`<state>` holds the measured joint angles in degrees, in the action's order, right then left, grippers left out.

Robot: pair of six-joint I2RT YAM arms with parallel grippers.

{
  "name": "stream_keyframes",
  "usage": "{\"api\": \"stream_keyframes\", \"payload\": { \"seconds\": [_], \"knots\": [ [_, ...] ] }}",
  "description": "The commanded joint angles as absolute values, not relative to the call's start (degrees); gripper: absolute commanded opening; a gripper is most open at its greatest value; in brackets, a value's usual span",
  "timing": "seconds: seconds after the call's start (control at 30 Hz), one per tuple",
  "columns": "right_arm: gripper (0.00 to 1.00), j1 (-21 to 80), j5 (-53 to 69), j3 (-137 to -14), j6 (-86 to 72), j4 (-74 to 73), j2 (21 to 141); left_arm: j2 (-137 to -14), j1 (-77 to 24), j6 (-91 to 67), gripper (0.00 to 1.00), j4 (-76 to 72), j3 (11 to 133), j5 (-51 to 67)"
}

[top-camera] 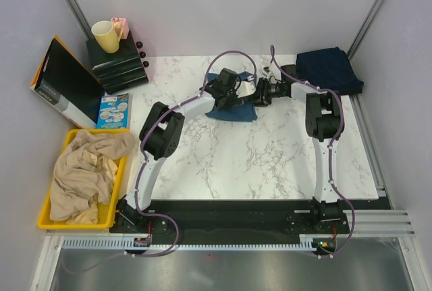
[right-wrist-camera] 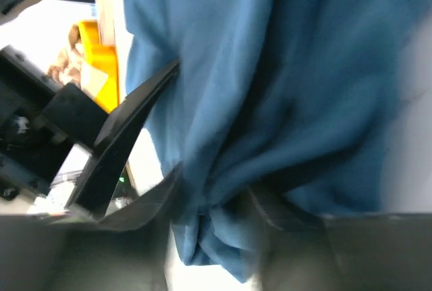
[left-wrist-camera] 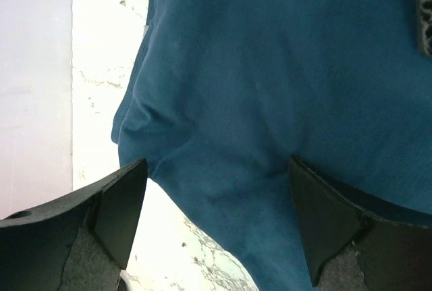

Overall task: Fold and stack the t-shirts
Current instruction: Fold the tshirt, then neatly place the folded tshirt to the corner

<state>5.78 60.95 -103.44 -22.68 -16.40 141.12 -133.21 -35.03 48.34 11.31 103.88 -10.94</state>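
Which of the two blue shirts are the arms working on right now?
The lighter blue shirt in the middle of the table; the navy shirt lies untouched at the far right corner.

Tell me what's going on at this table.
Both arms are working the steel-blue t-shirt, bunched at the far middle of the table. The left gripper hangs open right over it. The right gripper is buried in cloth, its grip unclear through blur. The navy t-shirt sits apart at the far right corner.
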Motion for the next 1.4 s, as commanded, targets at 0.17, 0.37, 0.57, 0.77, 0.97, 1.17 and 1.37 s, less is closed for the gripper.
{"api": "stream_keyframes", "payload": {
  "seconds": [0.17, 0.37, 0.57, 0.77, 0.97, 1.17, 1.37],
  "knots": [
    [0.00, 5.28, 56.60, -106.07, -22.33, -14.50, 143.61, -125.88, -35.07, 45.35, 0.91, 12.04, 99.50, -12.04],
    [0.00, 3.08, 48.28, -120.89, -6.38, -29.25, 144.40, -114.99, -35.07, 45.00, 0.91, 12.04, 88.45, -11.78],
    [0.00, 1.93, 39.05, -127.33, 8.42, -37.43, 142.56, -105.13, -35.07, 46.75, 0.91, 13.71, 79.47, -12.22],
    [0.00, 0.79, 32.61, -129.29, 18.71, -41.13, 142.03, -98.71, -35.07, 47.81, 0.91, 15.56, 76.55, -13.44],
    [0.00, 0.26, 30.41, -129.02, 20.92, -41.57, 141.85, -96.51, -35.07, 47.55, 0.91, 16.00, 76.03, -13.98],
    [0.00, 0.26, 31.54, -125.52, 17.94, -39.73, 141.86, -96.68, -35.07, 47.81, 0.91, 16.08, 76.37, -13.80],
    [0.37, -1.84, 34.79, -125.42, 15.13, -38.94, 144.39, -96.86, -35.07, 48.34, 0.91, 16.35, 76.90, -13.36]
  ]
}}
